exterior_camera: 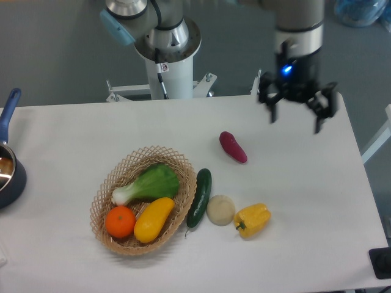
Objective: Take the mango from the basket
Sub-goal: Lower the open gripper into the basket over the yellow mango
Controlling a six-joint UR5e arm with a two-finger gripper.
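Note:
The mango (153, 219) is a smooth yellow-orange oval lying in the front of the tan wicker basket (113, 176), between a round orange (120, 221) and the basket's right rim. A green leafy vegetable (148, 184) lies behind it in the basket. My gripper (295, 121) hangs high over the table's far right, well away from the basket. Its fingers are spread apart and hold nothing.
A dark green cucumber (200, 196), a pale round vegetable (220, 210) and a yellow bell pepper (252, 220) lie right of the basket. A purple sweet potato (233, 147) lies mid-table. A blue-handled pot (7, 171) sits at the left edge. The robot base (167, 55) stands behind.

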